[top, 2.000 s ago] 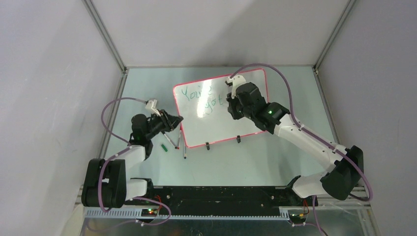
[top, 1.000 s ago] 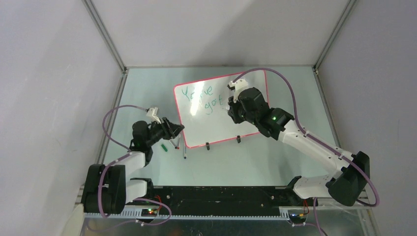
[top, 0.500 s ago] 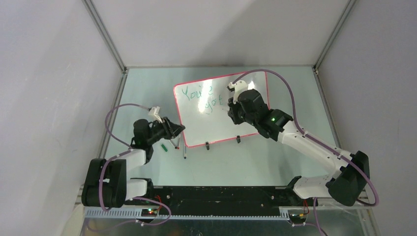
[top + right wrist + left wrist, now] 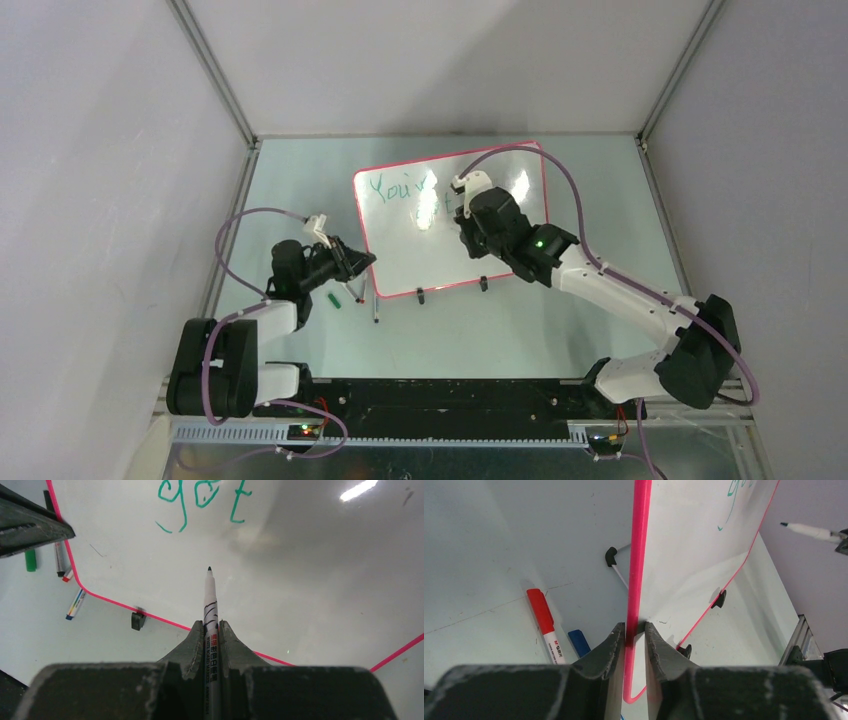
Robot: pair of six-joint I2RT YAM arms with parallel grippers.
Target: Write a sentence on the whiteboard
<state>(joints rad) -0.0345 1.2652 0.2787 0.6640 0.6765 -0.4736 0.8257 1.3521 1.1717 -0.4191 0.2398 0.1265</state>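
Your left gripper (image 4: 635, 629) closed onto whiteboard (image 4: 689, 550) rim; your right gripper (image 4: 206, 626), holding marker (image 4: 208, 597), shifted slightly.

Glossy white whiteboard (image 4: 410, 262), pink-red rim; sentence (image 4: 202, 500) teal-green; held marker (image 4: 210, 611) white, black tip; red-capped marker (image 4: 545, 627).

Loose markers (image 4: 544, 625) just left of the whiteboard (image 4: 400, 255); free table (image 4: 620, 190) on its right.
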